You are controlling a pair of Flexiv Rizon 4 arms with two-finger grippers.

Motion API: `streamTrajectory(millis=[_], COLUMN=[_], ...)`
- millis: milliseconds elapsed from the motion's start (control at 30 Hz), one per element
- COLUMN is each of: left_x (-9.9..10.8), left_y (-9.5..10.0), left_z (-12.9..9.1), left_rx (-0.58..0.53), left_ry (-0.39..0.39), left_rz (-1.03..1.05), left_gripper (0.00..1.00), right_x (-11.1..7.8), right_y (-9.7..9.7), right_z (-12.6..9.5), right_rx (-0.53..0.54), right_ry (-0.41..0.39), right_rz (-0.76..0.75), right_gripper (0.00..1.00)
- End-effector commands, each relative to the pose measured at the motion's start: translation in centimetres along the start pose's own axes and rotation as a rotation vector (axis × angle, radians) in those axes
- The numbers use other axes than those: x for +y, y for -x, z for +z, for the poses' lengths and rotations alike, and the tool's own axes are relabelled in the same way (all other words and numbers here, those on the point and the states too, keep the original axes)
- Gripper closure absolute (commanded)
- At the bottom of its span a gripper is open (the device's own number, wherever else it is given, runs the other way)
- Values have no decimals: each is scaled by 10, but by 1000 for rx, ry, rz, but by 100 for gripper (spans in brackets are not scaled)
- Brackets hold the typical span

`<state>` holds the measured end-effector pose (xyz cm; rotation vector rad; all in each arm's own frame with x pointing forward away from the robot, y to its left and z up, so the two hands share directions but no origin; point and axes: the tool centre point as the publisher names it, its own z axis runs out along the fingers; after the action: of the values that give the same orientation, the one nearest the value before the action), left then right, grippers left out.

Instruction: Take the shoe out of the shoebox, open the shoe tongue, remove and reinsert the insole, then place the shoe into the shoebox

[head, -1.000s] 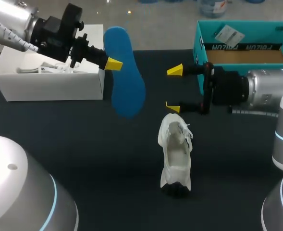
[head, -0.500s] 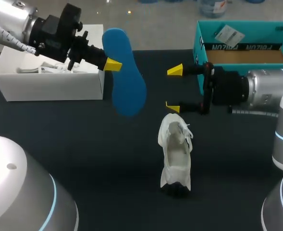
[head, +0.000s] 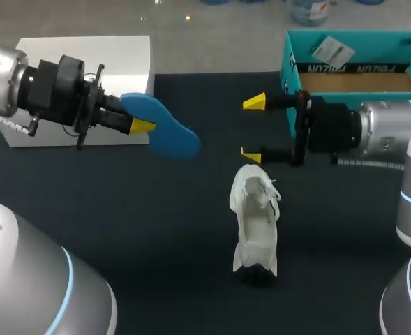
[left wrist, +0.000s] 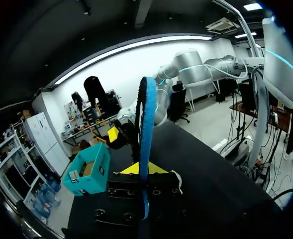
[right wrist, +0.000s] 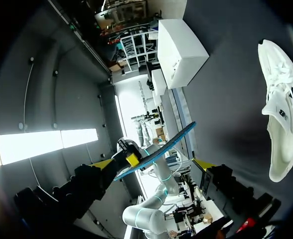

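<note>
While left jaws pinch insole, long axis runs sideways, toward robot's right.

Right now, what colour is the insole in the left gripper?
The insole is blue, clearest in the head view.

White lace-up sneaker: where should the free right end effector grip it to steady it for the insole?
Probably the heel collar of the white sneaker, from the robot's right. Its mouth shows open from above, so a rim pinch by the open right end effector there leaves the mouth clear for the blue insole in the left end effector.
</note>
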<state>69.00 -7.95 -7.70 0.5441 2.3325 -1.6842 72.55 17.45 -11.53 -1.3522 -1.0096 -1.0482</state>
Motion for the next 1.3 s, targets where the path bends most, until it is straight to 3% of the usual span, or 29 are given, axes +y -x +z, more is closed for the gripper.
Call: streamTrajectory(millis=[33, 367, 533, 767, 1033, 1300], left_x=[1, -19, -23, -24, -30, -24], left_y=[-14, -5, -2, 10, 33, 22], left_z=[14, 54, 69, 81, 80, 99], left_rx=[-86, -64, -66, -94, -123, -76], left_ry=[-12, -55, -41, -22, -9, 12], left_rz=[139, 176, 213, 261, 303, 339], left_gripper=[100, 100, 100, 100, 100, 100], right_x=[0, 0, 0, 0, 0, 0], right_y=[1, 1, 1, 1, 1, 1], right_z=[2, 2, 2, 2, 2, 2], right_rx=[-2, -2, -2, -2, -2, -2], right_ry=[1, 1, 1, 1, 1, 1], right_rz=[0, 0, 0, 0, 0, 0], right_gripper=[0, 0, 0, 0, 0, 0])
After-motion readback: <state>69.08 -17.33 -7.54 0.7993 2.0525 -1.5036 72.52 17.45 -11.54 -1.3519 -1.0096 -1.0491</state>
